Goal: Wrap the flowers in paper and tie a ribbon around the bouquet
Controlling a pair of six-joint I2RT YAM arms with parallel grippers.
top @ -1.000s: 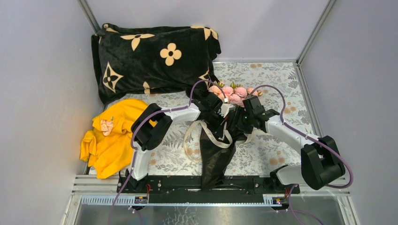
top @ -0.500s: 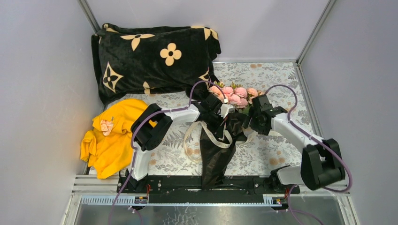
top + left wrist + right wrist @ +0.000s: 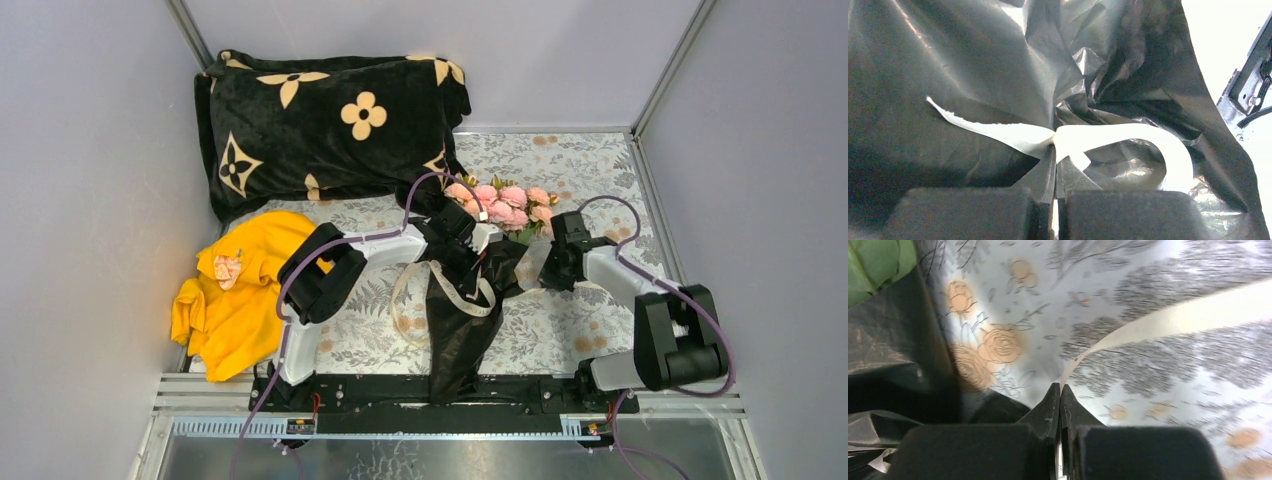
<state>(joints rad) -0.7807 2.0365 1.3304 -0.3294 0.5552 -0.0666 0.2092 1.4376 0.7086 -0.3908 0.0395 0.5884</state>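
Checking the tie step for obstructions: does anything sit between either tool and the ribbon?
Nothing visible. The right tool is shut on the ribbon, and the left tool pinches it at the paper.

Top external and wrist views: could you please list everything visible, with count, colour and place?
flowers: one bunch, pale pink, green leaves, table centre, atop the paper.
paper: one sheet, black, crinkled, wrapped round the stems.
ribbon: one, cream, round the paper, loops trailing.
blanket: one, black with tan flower marks, far left.
cloth: one, yellow, left edge.
small pink item: one, on the cloth.
table cover: one, grey floral print, beneath everything.
left end effector: one, black, shut on the ribbon at the paper.
right end effector: one, black, shut on the ribbon, right of the flowers.
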